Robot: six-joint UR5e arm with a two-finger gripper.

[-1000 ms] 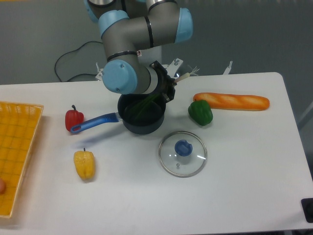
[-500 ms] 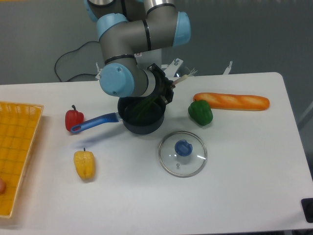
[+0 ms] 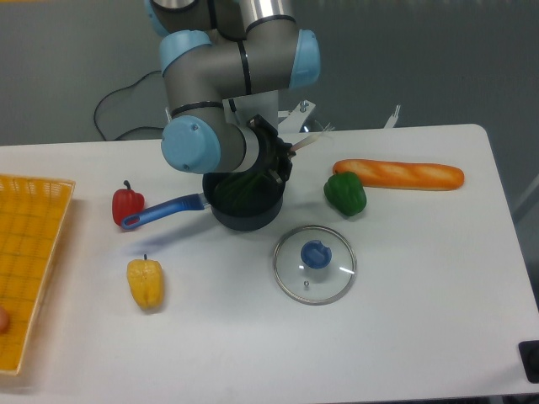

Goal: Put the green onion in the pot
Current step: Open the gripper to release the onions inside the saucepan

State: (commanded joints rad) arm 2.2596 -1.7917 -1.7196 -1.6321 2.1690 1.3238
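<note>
The pot (image 3: 246, 215) is a dark blue-black saucepan with a blue handle (image 3: 162, 210) pointing left, standing at the table's middle back. The green onion (image 3: 246, 185) lies slanted with its dark stalks inside the pot. Its pale root end (image 3: 306, 143) sticks out up and to the right, over the rim. My gripper (image 3: 281, 160) hangs over the pot's far right rim, largely hidden behind the wrist. It looks shut on the green onion near the root end.
A glass lid with a blue knob (image 3: 314, 263) lies in front of the pot. A green bell pepper (image 3: 345, 194) and a baguette (image 3: 399, 174) sit to the right. A red pepper (image 3: 127, 204) and a yellow pepper (image 3: 146, 282) sit to the left. A yellow basket (image 3: 25, 252) stands at the left edge.
The arm has shifted a little left over the pot. The onion's root end has moved left and lower with it, and the stalks lie deeper in the pot.
</note>
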